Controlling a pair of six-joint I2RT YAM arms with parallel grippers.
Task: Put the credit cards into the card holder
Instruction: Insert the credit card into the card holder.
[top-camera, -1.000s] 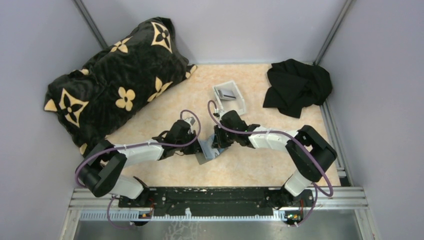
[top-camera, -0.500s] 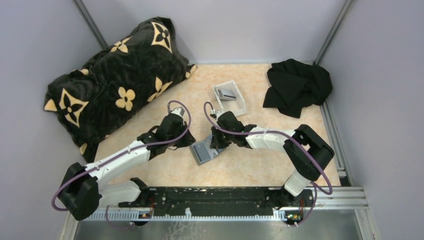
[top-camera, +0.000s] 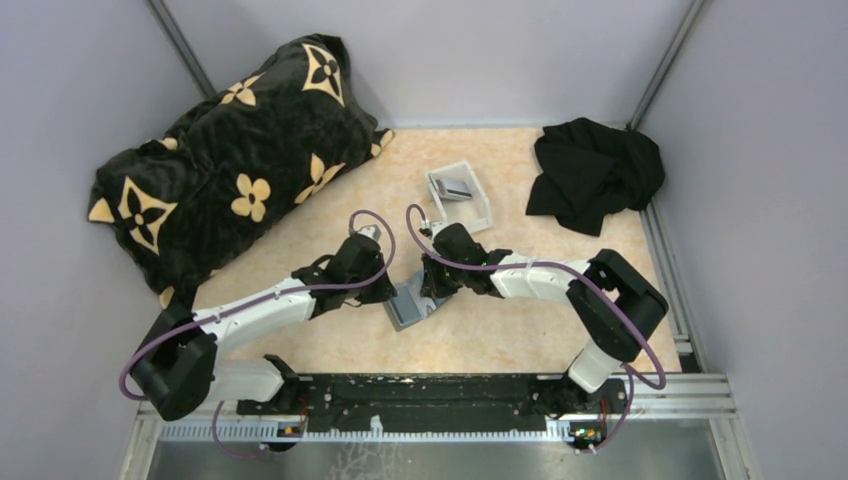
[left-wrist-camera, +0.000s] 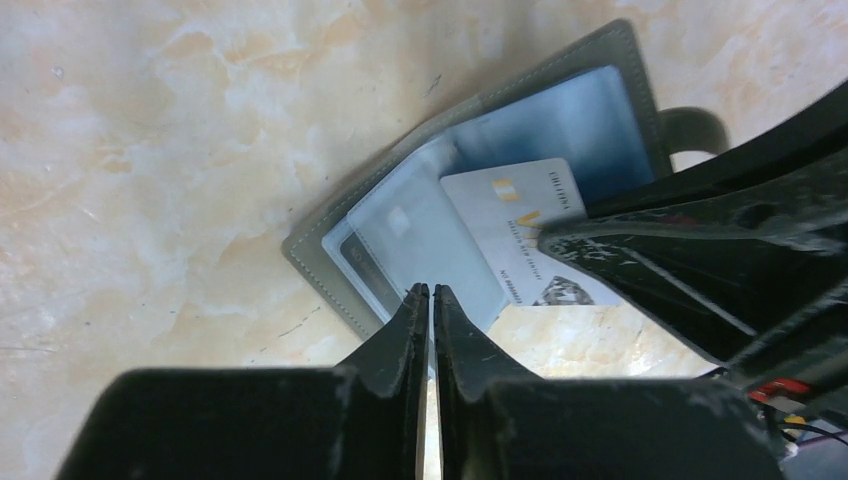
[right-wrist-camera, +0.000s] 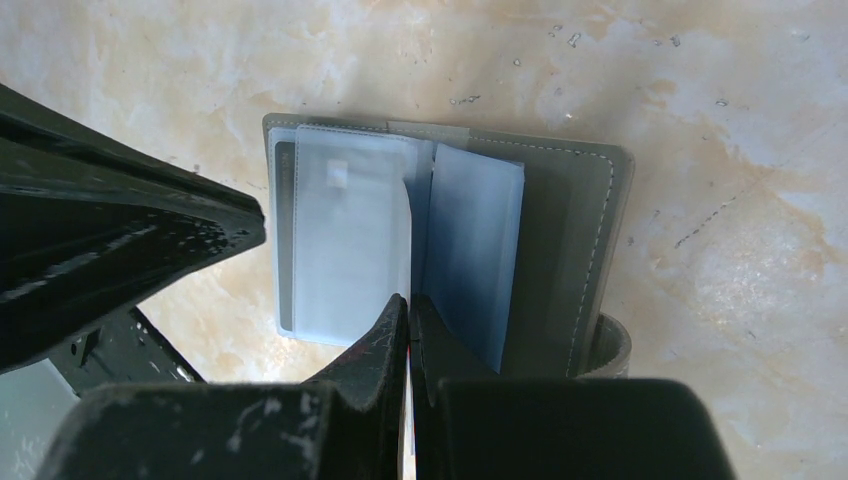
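Right gripper (right-wrist-camera: 408, 300) was clamped on a white card (left-wrist-camera: 505, 215), edge-on at the open wallet (right-wrist-camera: 580, 230) to slip it in, while the left gripper (left-wrist-camera: 430, 290), nearly closed on nothing visible, sat at the clear sleeve (left-wrist-camera: 420, 225), likely to steady it.

Marbled table (top-camera: 520, 320): card holder (top-camera: 408, 305) (open), tray (top-camera: 484, 213), cushion (top-camera: 230, 150), cloth (top-camera: 590, 175).

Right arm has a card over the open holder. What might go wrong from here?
The card pinched in the right end effector is over loose clear sleeves; it may ride over one rather than enter a slot. The card holder lies on the smooth table, so a push may slide it. The left end effector is very near; the two may collide.
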